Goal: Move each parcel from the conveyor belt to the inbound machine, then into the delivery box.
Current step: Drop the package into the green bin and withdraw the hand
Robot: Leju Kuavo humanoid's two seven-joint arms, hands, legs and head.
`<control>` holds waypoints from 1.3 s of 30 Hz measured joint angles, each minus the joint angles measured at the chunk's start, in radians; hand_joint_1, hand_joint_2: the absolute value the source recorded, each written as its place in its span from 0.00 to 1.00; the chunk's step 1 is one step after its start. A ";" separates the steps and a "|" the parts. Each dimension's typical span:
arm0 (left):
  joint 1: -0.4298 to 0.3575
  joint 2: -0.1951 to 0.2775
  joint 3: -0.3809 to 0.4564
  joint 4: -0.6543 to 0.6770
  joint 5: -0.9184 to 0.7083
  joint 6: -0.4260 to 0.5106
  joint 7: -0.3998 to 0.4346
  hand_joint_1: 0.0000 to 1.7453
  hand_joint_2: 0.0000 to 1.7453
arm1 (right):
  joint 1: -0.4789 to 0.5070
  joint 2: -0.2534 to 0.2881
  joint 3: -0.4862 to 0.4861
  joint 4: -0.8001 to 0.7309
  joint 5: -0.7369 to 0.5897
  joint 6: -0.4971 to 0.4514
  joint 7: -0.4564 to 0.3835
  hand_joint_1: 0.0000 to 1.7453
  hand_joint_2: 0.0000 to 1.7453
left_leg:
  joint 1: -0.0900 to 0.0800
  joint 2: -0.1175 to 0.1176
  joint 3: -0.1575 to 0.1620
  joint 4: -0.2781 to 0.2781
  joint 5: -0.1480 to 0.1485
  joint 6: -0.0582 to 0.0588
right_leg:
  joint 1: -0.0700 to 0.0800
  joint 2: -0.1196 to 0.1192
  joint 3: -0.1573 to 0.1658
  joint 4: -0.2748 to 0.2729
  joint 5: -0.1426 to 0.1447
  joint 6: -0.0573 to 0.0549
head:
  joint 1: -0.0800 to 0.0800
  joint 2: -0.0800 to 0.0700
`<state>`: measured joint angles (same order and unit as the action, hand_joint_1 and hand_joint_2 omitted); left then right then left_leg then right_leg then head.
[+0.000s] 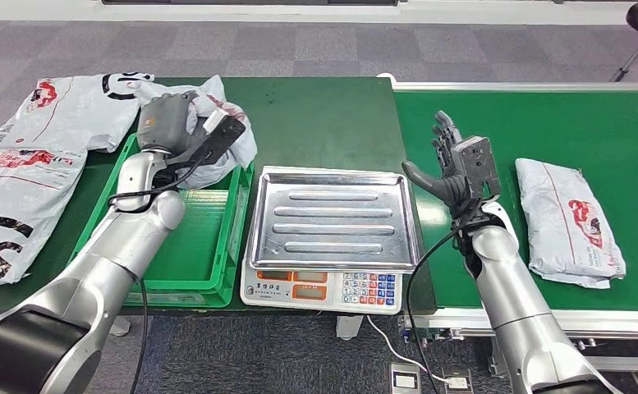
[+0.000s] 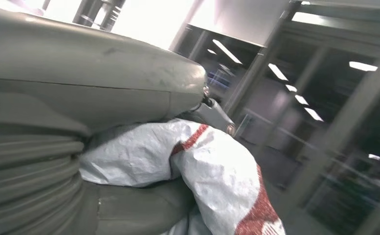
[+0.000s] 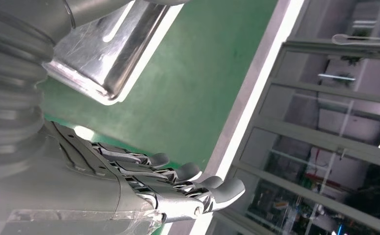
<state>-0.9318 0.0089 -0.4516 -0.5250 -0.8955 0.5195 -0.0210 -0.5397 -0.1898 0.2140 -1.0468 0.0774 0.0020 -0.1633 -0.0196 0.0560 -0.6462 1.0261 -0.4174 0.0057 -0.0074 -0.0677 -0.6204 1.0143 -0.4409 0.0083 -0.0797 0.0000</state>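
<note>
Holding a white parcel (image 1: 217, 131) bunched in its grasp, the left robot hand (image 1: 170, 123) hangs over the far end of the green crate (image 1: 217, 246), which seems to serve as the delivery box; the left wrist view shows the bag squeezed between the thick thumb and the darker fingers, its red print folded over. The right robot hand (image 1: 455, 168) stands upright with its fingers spread and nothing in it, poised between the steel tray of the scale (image 1: 332, 217) on its inner side and a second parcel (image 1: 568, 220) lying flat on the conveyor belt (image 1: 545, 123) on its outer side, near but not touching. The held parcel looks to be at its last step, with only the release left. The risk here is the bag's slackness: much of it droops toward the crate's inner rim beside the left robot hand, so a release from this spot could leave it draped over the edge or sliding onto the counter (image 1: 323, 123) rather than inside. The soft film may also cling to the fingers as they part. More bags (image 1: 61, 111) lie on the counter outside the crate, beyond the left robot hand.
</note>
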 joint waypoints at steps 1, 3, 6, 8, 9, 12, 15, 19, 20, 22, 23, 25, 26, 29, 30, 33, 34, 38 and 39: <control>0.003 0.004 0.003 0.001 -0.002 0.001 0.001 1.00 1.00 | 0.000 -0.001 0.000 0.001 0.001 0.000 0.000 0.00 1.00 | 0.000 0.000 0.000 0.000 0.000 0.000 | 0.000 0.000 0.000 0.000 0.000 0.000 | 0.000 0.000; 0.004 0.005 0.004 0.001 -0.003 0.001 0.001 1.00 1.00 | 0.000 -0.002 0.000 0.001 0.001 -0.001 0.000 0.00 1.00 | 0.000 0.000 0.000 0.000 0.000 0.000 | 0.000 0.000 0.000 0.000 0.000 0.000 | 0.000 0.000; 0.034 0.025 0.030 0.003 -0.021 0.002 0.003 0.76 1.00 | 0.007 -0.008 -0.002 0.005 0.013 -0.007 -0.001 0.00 1.00 | 0.000 0.000 0.000 0.000 0.000 0.000 | 0.000 0.000 0.000 0.000 0.000 0.000 | 0.000 0.000; 0.102 0.063 0.075 -0.004 -0.067 -0.014 0.015 0.26 1.00 | 0.037 -0.019 -0.016 0.009 0.047 -0.023 -0.001 0.00 1.00 | 0.000 0.000 0.000 0.000 0.000 0.000 | 0.000 0.000 0.000 0.000 0.000 0.000 | 0.000 0.000; 0.130 0.076 0.091 -0.009 -0.085 -0.023 0.018 0.01 1.00 | 0.052 -0.023 -0.024 0.010 0.062 -0.030 0.000 0.00 1.00 | 0.000 0.000 0.000 0.000 -0.001 0.000 | 0.000 0.000 0.000 0.000 0.000 0.000 | 0.000 0.000; 0.173 0.088 0.115 -0.024 -0.083 -0.053 -0.007 0.00 1.00 | 0.073 -0.030 -0.042 0.010 0.084 -0.039 0.004 0.00 1.00 | 0.000 0.000 0.000 0.000 -0.001 0.000 | 0.000 0.000 0.000 0.000 0.000 0.000 | 0.000 0.000; 0.196 0.088 0.129 -0.041 -0.063 -0.076 -0.035 0.00 1.00 | 0.086 -0.033 -0.059 0.011 0.095 -0.046 0.005 0.00 1.00 | 0.000 0.000 0.000 0.000 -0.001 0.000 | 0.000 0.000 0.000 0.000 0.000 0.000 | 0.000 0.000; 0.203 0.088 0.137 -0.055 -0.064 -0.083 -0.037 0.00 1.00 | 0.096 -0.035 -0.067 0.012 0.101 -0.049 0.006 0.00 1.00 | 0.000 0.000 0.000 0.000 -0.001 0.000 | 0.000 0.000 0.000 0.000 0.000 0.000 | 0.000 0.000; 0.203 0.088 0.138 -0.056 -0.074 -0.085 -0.028 0.00 1.00 | 0.097 -0.036 -0.070 0.012 0.106 -0.049 0.008 0.00 1.00 | 0.000 0.000 0.000 0.000 -0.001 0.000 | 0.000 0.000 0.000 0.000 0.000 0.000 | 0.000 0.000; 0.203 0.088 0.138 -0.058 -0.101 -0.090 -0.002 0.00 1.00 | 0.099 -0.036 -0.075 0.015 0.117 -0.052 0.014 0.00 1.00 | 0.000 0.000 0.000 0.000 -0.001 0.000 | 0.000 0.000 0.000 0.000 0.000 0.000 | 0.000 0.000; 0.203 0.088 0.138 -0.058 -0.110 -0.092 0.007 0.00 1.00 | 0.098 -0.036 -0.077 0.018 0.125 -0.053 0.016 0.00 1.00 | 0.000 0.000 0.000 0.000 -0.001 0.000 | 0.000 0.000 0.000 0.000 0.000 0.000 | 0.000 0.000; 0.202 0.087 0.139 -0.059 -0.113 -0.087 0.006 0.00 1.00 | 0.097 -0.036 -0.080 0.026 0.146 -0.059 0.018 0.00 1.00 | 0.000 0.000 0.000 0.000 -0.001 0.000 | 0.000 0.000 0.000 0.000 0.000 0.000 | 0.000 0.000; 0.202 0.085 0.140 -0.063 -0.103 -0.080 -0.009 0.00 1.00 | 0.094 -0.036 -0.080 0.033 0.161 -0.064 0.019 0.00 1.00 | 0.000 0.000 0.000 0.000 -0.001 0.000 | 0.000 0.000 0.000 0.000 0.000 0.000 | 0.000 0.000; 0.207 0.072 0.153 -0.091 -0.006 -0.073 -0.100 0.00 1.00 | 0.083 -0.036 -0.081 0.056 0.211 -0.089 0.025 0.00 1.00 | 0.000 0.000 0.000 0.000 -0.001 0.000 | 0.000 0.000 0.000 0.000 0.000 0.000 | 0.000 0.000; 0.214 0.060 0.163 -0.111 0.072 -0.104 -0.142 0.00 1.00 | 0.077 -0.036 -0.082 0.066 0.229 -0.096 0.028 0.00 1.00 | 0.000 0.000 0.000 0.000 -0.001 0.000 | 0.000 0.000 0.000 -0.001 0.000 0.000 | 0.000 0.000; 0.245 0.002 0.214 -0.182 0.511 -0.401 -0.248 0.00 1.00 | 0.037 -0.036 -0.092 0.130 0.284 -0.111 0.036 0.00 1.00 | -0.001 -0.002 0.000 0.000 -0.001 0.001 | -0.001 -0.001 0.000 -0.001 0.000 0.000 | 0.000 0.000; 0.255 -0.015 0.227 -0.198 0.661 -0.521 -0.267 0.00 1.00 | 0.020 -0.036 -0.096 0.156 0.297 -0.114 0.035 0.00 1.00 | -0.001 -0.002 -0.001 0.000 -0.001 0.001 | -0.001 -0.002 0.000 -0.001 0.000 0.000 | 0.000 0.000; 0.273 -0.048 0.238 -0.231 0.852 -0.675 -0.295 0.00 1.00 | -0.028 -0.036 -0.099 0.233 0.318 -0.119 0.020 0.00 1.00 | -0.002 0.001 0.000 0.000 -0.001 0.001 | -0.002 0.001 0.000 -0.001 0.001 0.001 | 0.000 0.000; 0.274 -0.050 0.238 -0.235 0.845 -0.663 -0.297 0.00 1.00 | -0.033 -0.036 -0.100 0.245 0.320 -0.119 0.018 0.00 1.00 | -0.002 0.002 0.000 0.000 -0.001 0.001 | -0.002 0.002 0.000 -0.001 0.001 0.002 | 0.000 0.000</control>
<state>-0.6583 -0.0416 -0.2139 -0.7601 -0.0509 -0.1434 -0.3175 -0.5729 -0.2260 0.1143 -0.8014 0.3973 -0.1170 -0.1453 -0.0216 0.0576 -0.6464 1.0266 -0.4188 0.0071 -0.0091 -0.0662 -0.6203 1.0134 -0.4398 0.0099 -0.0795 0.0000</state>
